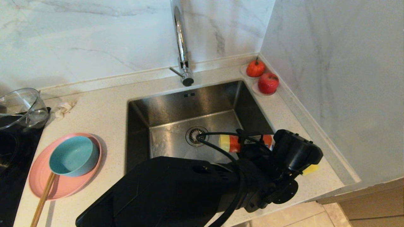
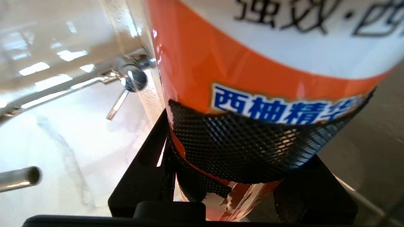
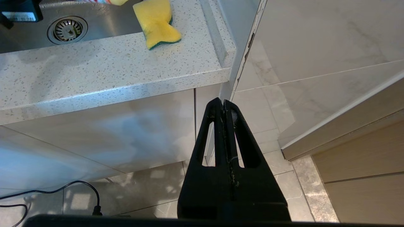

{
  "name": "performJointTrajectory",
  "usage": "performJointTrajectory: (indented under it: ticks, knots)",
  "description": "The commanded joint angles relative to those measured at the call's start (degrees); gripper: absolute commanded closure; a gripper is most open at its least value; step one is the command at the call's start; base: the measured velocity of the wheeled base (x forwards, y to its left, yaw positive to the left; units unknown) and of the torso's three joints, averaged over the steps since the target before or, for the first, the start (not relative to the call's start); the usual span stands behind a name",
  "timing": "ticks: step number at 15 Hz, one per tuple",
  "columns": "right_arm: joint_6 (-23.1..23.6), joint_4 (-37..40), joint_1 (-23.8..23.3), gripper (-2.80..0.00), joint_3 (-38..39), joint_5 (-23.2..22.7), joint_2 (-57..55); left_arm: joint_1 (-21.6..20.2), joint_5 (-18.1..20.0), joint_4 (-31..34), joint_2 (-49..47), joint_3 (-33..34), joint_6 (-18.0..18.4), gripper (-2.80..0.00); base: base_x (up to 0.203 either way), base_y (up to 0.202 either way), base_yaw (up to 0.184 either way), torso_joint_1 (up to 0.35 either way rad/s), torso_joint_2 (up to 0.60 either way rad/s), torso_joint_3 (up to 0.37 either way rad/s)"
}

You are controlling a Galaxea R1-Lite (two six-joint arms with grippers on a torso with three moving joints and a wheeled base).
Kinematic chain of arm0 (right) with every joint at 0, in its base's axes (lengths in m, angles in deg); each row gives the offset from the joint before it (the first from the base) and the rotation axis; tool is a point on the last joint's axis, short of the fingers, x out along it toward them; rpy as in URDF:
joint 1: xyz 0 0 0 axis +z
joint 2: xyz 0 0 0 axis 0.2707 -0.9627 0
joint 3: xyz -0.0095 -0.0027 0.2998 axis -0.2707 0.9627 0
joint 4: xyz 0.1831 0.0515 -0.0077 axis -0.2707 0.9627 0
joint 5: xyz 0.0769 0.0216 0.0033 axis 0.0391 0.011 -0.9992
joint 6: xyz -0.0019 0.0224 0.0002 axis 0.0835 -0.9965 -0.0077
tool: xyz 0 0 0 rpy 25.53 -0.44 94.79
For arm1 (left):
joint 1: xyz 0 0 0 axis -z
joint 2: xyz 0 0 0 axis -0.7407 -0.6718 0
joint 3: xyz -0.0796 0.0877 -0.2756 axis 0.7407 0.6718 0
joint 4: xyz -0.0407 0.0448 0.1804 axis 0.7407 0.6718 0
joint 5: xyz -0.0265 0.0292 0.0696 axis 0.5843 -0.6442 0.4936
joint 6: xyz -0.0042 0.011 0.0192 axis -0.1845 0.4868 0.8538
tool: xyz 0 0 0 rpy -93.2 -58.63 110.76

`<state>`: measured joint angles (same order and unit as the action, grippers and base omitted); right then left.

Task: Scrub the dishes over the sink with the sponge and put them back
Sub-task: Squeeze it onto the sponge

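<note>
My left gripper [image 1: 252, 144] hangs over the right side of the sink [image 1: 176, 104], shut on an orange dish-soap bottle [image 1: 232, 143] that lies roughly level with its yellow end toward the drain [image 1: 196, 136]. In the left wrist view the bottle [image 2: 252, 47] fills the space between the fingers [image 2: 148, 157] of the gripper [image 2: 233, 157]. The yellow sponge [image 3: 157, 23] lies on the counter at the sink's front right corner; the head view shows only a sliver of it [image 1: 311, 169] behind the wrist. The teal bowl [image 1: 74, 156] sits on the pink plate [image 1: 66, 186] left of the sink. My right gripper [image 3: 223, 102] is parked above counter level, just beyond the front edge, shut and empty.
Wooden chopsticks [image 1: 42, 201] rest on the plate's front edge. A clear glass bowl [image 1: 20, 107] stands on a black cooktop [image 1: 12, 164] at far left. The tall faucet [image 1: 182, 47] rises behind the sink. Two red fruits [image 1: 268, 82] sit in the back right corner by the wall.
</note>
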<state>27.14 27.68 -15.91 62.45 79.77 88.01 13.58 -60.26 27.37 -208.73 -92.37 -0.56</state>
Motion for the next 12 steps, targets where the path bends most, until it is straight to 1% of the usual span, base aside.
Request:
performJointTrajectory:
  ticks: [1,3,4,6,9,12]
  knots:
    - [0.0,0.0,0.0,0.0,0.0,0.0,-0.1,0.2,-0.4,-3.2,-0.5,0.1,2.9,0.0,0.0,0.0,0.0,0.0,0.0,0.0]
    - [0.0,0.0,0.0,0.0,0.0,0.0,-0.1,0.2,-0.4,-6.4,-1.1,0.1,5.0,0.0,0.0,0.0,0.0,0.0,0.0,0.0]
    - [0.0,0.0,0.0,0.0,0.0,0.0,-0.1,0.2,-0.5,-7.6,-1.7,0.1,5.5,0.0,0.0,0.0,0.0,0.0,0.0,0.0]
    - [0.0,0.0,0.0,0.0,0.0,0.0,-0.1,0.3,-1.5,-7.0,-1.8,0.6,5.7,0.0,0.0,0.0,0.0,0.0,0.0,0.0]
    - [0.0,0.0,0.0,0.0,0.0,0.0,-0.1,0.7,-1.5,-7.6,-2.1,0.6,7.4,0.0,0.0,0.0,0.0,0.0,0.0,0.0]
    - [0.0,0.0,0.0,0.0,0.0,0.1,-0.1,1.0,-1.6,-7.6,-1.9,0.6,7.4,0.0,0.0,0.0,0.0,0.0,0.0,0.0]
